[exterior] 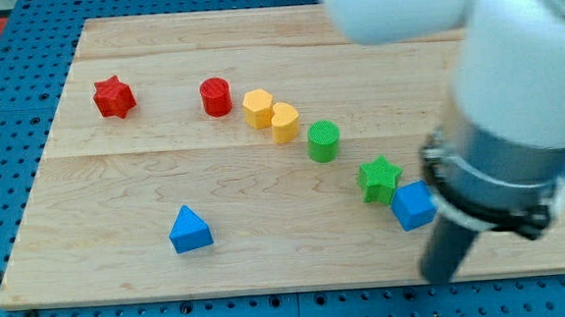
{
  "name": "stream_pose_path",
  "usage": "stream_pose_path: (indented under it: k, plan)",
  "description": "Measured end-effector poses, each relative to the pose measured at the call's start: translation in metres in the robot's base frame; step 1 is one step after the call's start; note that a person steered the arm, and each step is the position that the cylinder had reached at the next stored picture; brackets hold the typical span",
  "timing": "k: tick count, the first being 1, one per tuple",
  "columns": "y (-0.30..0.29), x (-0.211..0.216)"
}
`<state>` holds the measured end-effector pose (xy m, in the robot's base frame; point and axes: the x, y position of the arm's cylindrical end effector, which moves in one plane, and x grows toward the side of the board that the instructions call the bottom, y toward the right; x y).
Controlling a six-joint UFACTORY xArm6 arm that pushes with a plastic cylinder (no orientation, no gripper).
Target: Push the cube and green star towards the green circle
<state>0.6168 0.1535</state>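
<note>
The blue cube (413, 206) lies at the view's lower right, touching the green star (378, 179) just up-left of it. The green circle (324, 140), a short cylinder, stands further up-left, a small gap from the star. My dark rod comes down from the arm at the view's right; my tip (439, 275) rests on the board just below and right of the cube, close to it.
A yellow heart (284, 122) and yellow hexagon (258, 109) touch each other up-left of the green circle. A red cylinder (216, 97) and red star (114, 97) lie further left. A blue triangle (190, 230) sits at the lower left. The wooden board (270, 267) edge runs just below my tip.
</note>
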Motion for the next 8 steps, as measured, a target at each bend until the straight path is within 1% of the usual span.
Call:
stream_pose_path:
  k: [1,2,3,5,6,8]
  plan:
    - [0.001,-0.026]
    - [0.028,-0.031]
    - [-0.009,-0.054]
    - [-0.025,-0.066]
    - [-0.044,-0.065]
    - [-0.048,-0.066]
